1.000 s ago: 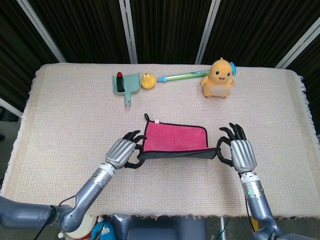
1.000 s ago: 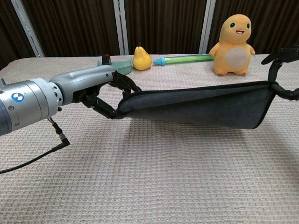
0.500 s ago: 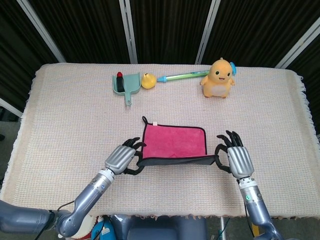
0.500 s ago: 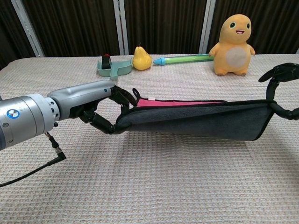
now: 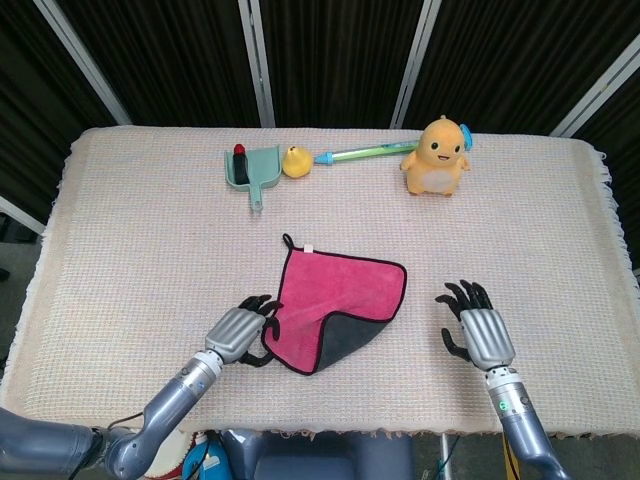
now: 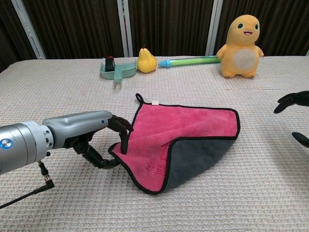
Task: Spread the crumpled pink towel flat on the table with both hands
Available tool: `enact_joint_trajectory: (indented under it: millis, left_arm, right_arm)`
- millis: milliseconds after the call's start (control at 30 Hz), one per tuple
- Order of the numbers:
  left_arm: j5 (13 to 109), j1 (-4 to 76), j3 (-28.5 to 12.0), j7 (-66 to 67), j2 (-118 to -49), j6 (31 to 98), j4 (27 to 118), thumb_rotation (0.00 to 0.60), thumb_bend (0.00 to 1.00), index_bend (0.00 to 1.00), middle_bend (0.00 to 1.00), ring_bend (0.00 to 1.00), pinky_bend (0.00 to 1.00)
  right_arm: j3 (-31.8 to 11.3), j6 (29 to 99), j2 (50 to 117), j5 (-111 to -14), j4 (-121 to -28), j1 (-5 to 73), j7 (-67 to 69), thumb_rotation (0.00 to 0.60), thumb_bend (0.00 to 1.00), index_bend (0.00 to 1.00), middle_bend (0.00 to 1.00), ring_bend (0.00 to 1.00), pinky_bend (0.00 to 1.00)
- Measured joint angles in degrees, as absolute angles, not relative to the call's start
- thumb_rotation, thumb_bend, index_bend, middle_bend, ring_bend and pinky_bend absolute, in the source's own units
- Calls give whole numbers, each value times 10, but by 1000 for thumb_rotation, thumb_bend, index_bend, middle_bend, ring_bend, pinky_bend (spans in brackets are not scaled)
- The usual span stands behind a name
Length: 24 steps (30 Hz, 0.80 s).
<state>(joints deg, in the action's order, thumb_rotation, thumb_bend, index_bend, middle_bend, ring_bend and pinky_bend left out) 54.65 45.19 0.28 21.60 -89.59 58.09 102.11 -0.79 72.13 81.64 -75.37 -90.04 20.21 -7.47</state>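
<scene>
1. Head view: the towel (image 5: 335, 300) lies on the table (image 5: 140, 230) just below its middle, pink face up and mostly flat, with a black edge binding.
2. Its near right corner is folded over, showing a dark grey triangle of underside at about 5 o'clock on the cloth.
3. A small loop and a white tag sit at its far left corner, at 11 o'clock.
4. The left hand (image 5: 240, 332) is at 8 o'clock of the towel; the chest view shows its fingers (image 6: 120, 133) curled round the near left edge, which is raised slightly off the table.
5. The right hand (image 5: 475, 330) hovers at 4 o'clock, well apart from the towel, fingers spread and holding nothing.
6. In the chest view only its dark fingertips (image 6: 289, 99) show at the right edge.
</scene>
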Motion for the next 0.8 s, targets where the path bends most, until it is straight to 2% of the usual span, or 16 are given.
enact_joint_trajectory:
  millis: [67, 200, 300, 400, 533, 800]
  left_arm:
    - [538, 453, 7, 222, -890, 570, 1024, 600, 235, 312, 54, 0, 38]
    - [522, 456, 11, 229, -876, 552, 1032, 600, 180, 263, 47, 0, 37]
    - [520, 456, 14, 227, -866, 543, 1038, 600, 88, 206, 33, 0, 20]
    - [521, 455, 16, 226, -855, 537, 1042, 600, 13, 119, 14, 0, 8]
    - [522, 451, 17, 217, -838, 534, 1047, 600, 3, 6, 0, 0, 0]
    - [544, 435, 8, 191, -796, 552, 1067, 600, 24, 0, 0, 0, 0]
  right_arm:
    - [-4, 705, 809, -741, -909, 202, -85, 600, 578, 12, 28, 0, 0]
    - [-1, 687, 794, -721, -928, 200, -107, 600, 536, 0, 2, 0, 0]
    - [-1, 685, 785, -716, -939, 198, -110, 600, 468, 0, 0, 0, 0]
    - [-2, 685, 774, -716, -948, 195, -107, 600, 444, 0, 0, 0, 0]
    - [-6, 690, 761, -720, -956, 189, -93, 600, 440, 0, 0, 0, 0]
    - [-11, 685, 745, -732, -958, 187, -75, 600, 440, 6, 0, 0, 0]
